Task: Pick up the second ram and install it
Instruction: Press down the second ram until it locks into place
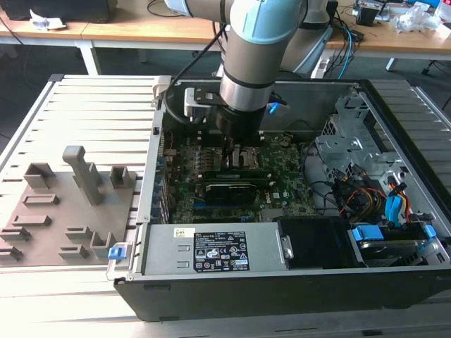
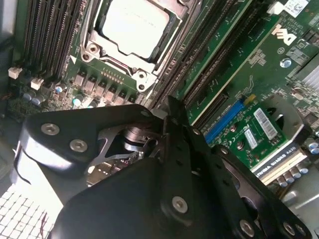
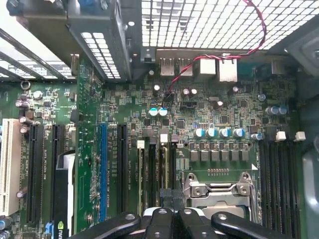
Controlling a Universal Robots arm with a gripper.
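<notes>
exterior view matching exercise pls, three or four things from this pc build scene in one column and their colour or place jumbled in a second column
Things:
1. holder blocks
2. CPU socket
3. expansion card
4. gripper

Descriptions:
A. black, lying across the motherboard
B. grey, outside the case on the exterior view's left
C. silver lid in a metal frame
D. low over the motherboard, inside the case

Pairs: 1-B, 2-C, 3-A, 4-D

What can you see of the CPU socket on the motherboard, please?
The CPU socket is a square silvery metal frame with screws at its corners, holding a flat pale grey processor lid. It lies flat on the green motherboard, flanked on both sides by long dark memory slots. The gripper hangs just beside it.
</notes>
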